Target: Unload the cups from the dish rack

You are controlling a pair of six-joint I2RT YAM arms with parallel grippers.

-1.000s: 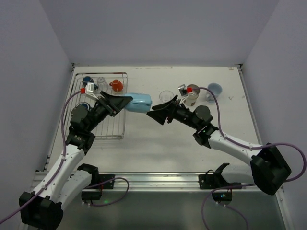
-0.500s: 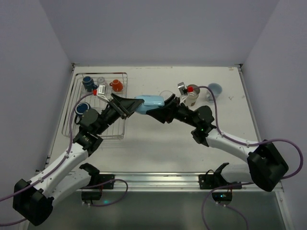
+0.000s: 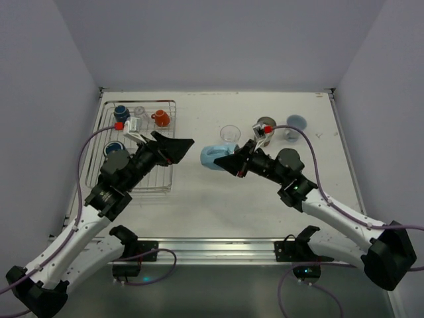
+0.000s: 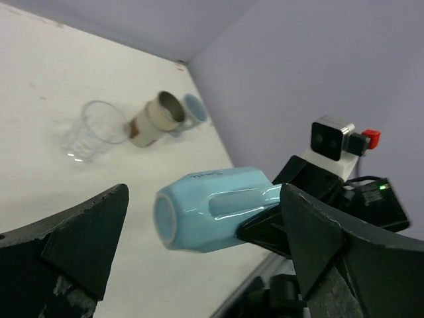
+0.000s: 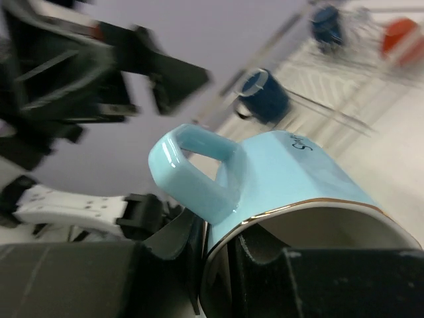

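Top external: light blue mug in right gripper, outside the rack

light blue mug (image 3: 213,158) is mid-frame, tipped on its side, lifted off the table (image 3: 199,205), right of the dish rack (image 3: 159,180) and outside it. right gripper (image 3: 224,161) is clamped on the mug's rim. Right wrist view shows one finger inside the mouth and the other outside by the handle. left gripper (image 3: 184,150) has its jaws spread wide and grasps nothing, sitting just left of the mug's base. Left wrist view shows the base facing the camera, with a gap to each finger. The rack sits upper left of the frame and holds a dark blue mug (image 3: 121,112) at its top-left corner, a small clear glass (image 3: 140,112) and an orange mug (image 3: 160,118) along the top, and a second dark blue mug (image 3: 114,147) on the left side. Standing on the table upper right of centre: tumbler (image 3: 230,133), metal cup (image 3: 265,124), pale blue cup (image 3: 296,122) near it
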